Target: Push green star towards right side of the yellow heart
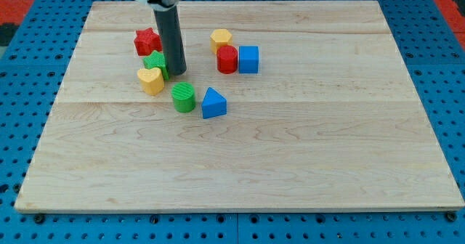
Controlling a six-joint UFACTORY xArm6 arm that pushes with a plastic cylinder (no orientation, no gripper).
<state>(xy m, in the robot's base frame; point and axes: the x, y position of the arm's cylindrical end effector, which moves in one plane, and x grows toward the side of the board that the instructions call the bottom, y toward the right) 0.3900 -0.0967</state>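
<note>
The green star (154, 62) lies at the board's upper left, touching the top right of the yellow heart (150, 79). My tip (176, 72) stands against the star's right side, and the dark rod hides part of the star. The heart sits just below and left of the star. My tip is to the right of the heart, a little above it.
A red star (147, 41) lies above the green star. A green cylinder (183, 97) and a blue triangle (213, 103) lie below right of my tip. A yellow hexagon (221, 38), a red cylinder (227, 59) and a blue cube (248, 59) sit to the right. The wooden board (290, 149) lies on a blue pegboard.
</note>
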